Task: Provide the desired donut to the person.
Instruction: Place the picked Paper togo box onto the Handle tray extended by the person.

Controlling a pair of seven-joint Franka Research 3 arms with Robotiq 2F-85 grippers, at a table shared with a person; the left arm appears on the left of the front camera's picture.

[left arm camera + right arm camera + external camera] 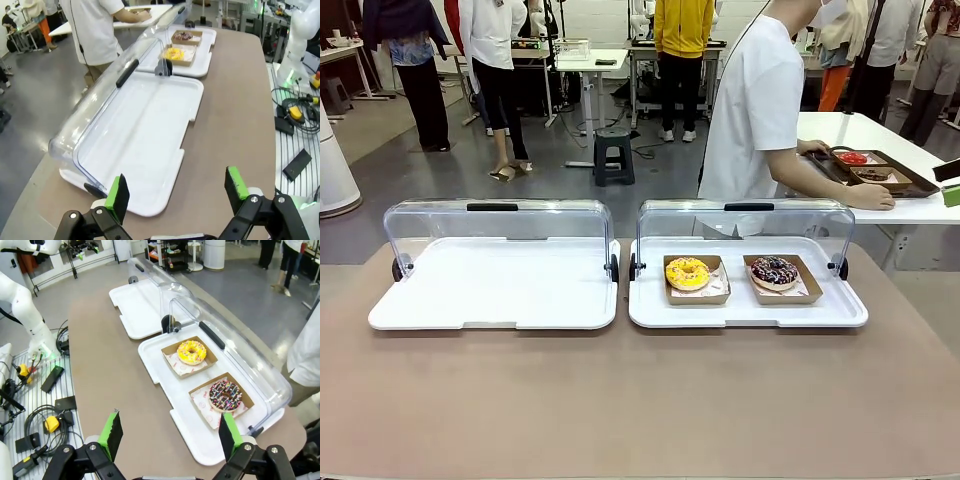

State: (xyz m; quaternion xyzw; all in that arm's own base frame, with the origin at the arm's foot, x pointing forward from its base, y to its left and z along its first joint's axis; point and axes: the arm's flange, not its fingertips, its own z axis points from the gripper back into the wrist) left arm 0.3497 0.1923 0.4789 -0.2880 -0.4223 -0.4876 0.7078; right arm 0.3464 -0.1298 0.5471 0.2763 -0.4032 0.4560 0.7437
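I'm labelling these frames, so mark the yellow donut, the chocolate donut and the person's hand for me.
yellow donut [687, 273]: front view, on its icing.
chocolate donut [774, 271]: front view, on its sprinkled top.
person's hand [873, 198]: front view, back of the hand.

Black step stool [614, 153], wooden tray [876, 172] on side table [910, 150]

No legible text, label, brand, number or sign found in any view. The paper liners under the donuts carry a faint reddish print, too small to read.
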